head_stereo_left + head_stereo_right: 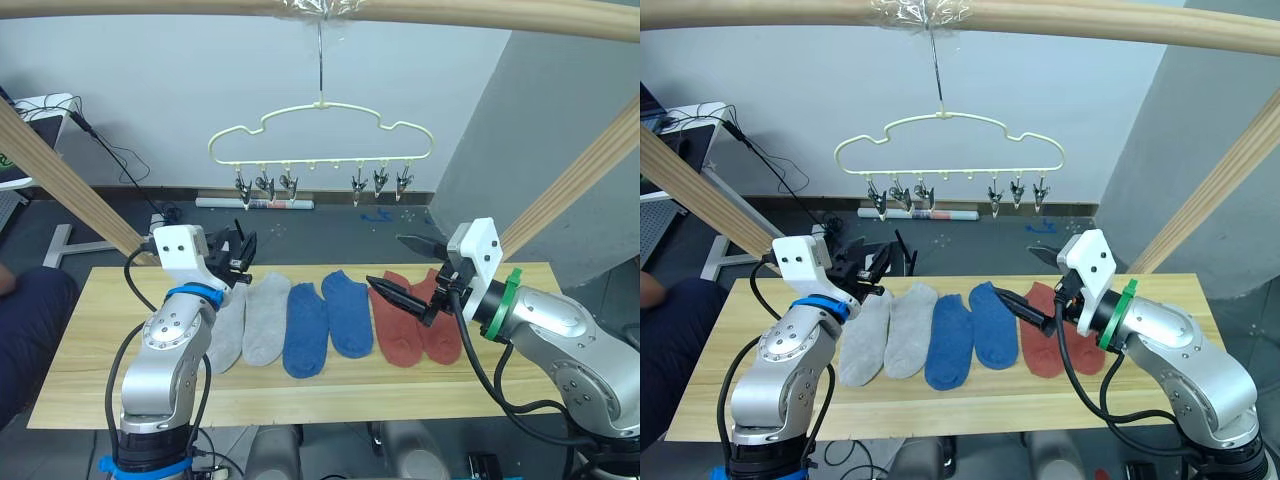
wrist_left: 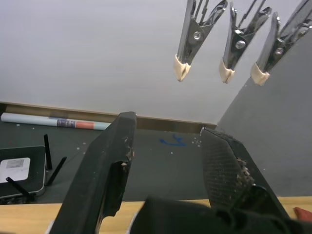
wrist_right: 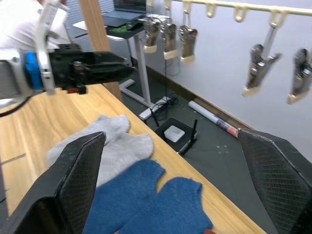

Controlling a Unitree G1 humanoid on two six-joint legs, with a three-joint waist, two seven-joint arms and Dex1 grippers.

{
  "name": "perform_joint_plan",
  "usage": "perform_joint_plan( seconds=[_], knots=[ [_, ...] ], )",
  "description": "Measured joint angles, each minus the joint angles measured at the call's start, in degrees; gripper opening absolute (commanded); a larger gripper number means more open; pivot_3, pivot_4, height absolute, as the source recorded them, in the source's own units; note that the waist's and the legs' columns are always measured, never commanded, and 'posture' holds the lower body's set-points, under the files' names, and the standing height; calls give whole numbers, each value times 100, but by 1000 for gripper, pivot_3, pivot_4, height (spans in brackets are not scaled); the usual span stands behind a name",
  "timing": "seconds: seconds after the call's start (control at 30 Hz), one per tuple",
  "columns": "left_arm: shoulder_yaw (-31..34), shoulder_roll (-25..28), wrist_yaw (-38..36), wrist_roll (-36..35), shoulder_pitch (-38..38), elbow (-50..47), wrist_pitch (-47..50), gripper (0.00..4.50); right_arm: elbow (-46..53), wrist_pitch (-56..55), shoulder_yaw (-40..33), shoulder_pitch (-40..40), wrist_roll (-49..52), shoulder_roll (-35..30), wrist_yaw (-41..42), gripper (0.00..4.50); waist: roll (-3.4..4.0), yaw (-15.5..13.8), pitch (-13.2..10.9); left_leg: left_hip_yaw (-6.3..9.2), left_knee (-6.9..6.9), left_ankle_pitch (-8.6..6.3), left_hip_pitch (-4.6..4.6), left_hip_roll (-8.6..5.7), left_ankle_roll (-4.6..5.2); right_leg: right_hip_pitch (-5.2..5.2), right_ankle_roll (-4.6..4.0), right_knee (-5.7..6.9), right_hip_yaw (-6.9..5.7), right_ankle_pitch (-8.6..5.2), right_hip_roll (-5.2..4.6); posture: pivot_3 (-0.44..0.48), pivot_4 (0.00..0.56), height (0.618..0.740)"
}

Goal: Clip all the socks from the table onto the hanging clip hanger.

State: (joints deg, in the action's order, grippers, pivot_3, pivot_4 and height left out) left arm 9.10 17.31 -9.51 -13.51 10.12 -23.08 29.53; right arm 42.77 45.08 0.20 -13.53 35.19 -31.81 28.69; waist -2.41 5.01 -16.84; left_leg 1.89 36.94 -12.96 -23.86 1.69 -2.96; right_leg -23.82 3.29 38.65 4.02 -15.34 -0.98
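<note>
Six socks lie in a row on the table, toes toward the robot: two grey socks at 9 o'clock of the row, two blue socks in the middle, two red socks at 3 o'clock. All flat on the wood, pairs touching or just beside each other.

The clip hanger, pale yellow cloud outline, hangs by its metal hook from a wooden pole at 12 o'clock above the socks. Clips hang along its bar in two groups of three, all bare, no sock on any.

Left gripper sits above the far edge of the table, just at 12 o'clock of the grey socks, fingers spread apart, nothing between them. Right gripper hovers over the red socks, fingers wide apart, empty.

Floor behind the table: a small black router with antennas, and a rolled paper tube; print on both too small to read.
</note>
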Motion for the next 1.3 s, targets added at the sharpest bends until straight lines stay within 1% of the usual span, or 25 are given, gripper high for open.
perform_joint_plan(
  seconds=[0.17,0.3,0.5,0.8,1.1,1.3],
  knots=[
    [5,19,6,89,218,177,-175,2394,17,13,13,28,6,-75,11,4500,1,-3,-53,-2,-2,0,-5,-1,0,-4,3,-4,1,0,-1,-150,334,740],
    [25,22,30,120,374,260,-175,2394,27,13,17,67,7,-78,7,4500,1,-5,-59,0,-4,0,-27,-1,0,-26,-2,-1,-1,3,-2,-148,334,740],
    [28,22,55,114,811,294,-154,2394,88,41,113,50,30,2,-74,4500,1,-4,-65,2,-3,0,-29,-2,-1,-26,3,-2,-4,0,-2,-150,335,740],
    [28,18,73,111,1101,577,-157,2394,108,186,113,-66,154,31,-249,4500,1,-1,-87,6,-4,0,-34,-3,-1,-27,5,-5,-7,-1,-3,-163,338,740],
    [13,-179,148,111,1580,934,-243,2394,209,279,114,-50,211,39,-398,4500,-2,0,-140,13,-3,0,-40,-3,-1,-29,6,-6,-13,-1,-3,-172,347,740],
    [17,-210,181,111,1779,1002,-264,2394,211,287,114,-3,210,40,-408,4500,-1,3,-169,17,-4,0,-49,-3,-2,-34,3,-7,-18,0,-3,-172,347,740]
  ],
)
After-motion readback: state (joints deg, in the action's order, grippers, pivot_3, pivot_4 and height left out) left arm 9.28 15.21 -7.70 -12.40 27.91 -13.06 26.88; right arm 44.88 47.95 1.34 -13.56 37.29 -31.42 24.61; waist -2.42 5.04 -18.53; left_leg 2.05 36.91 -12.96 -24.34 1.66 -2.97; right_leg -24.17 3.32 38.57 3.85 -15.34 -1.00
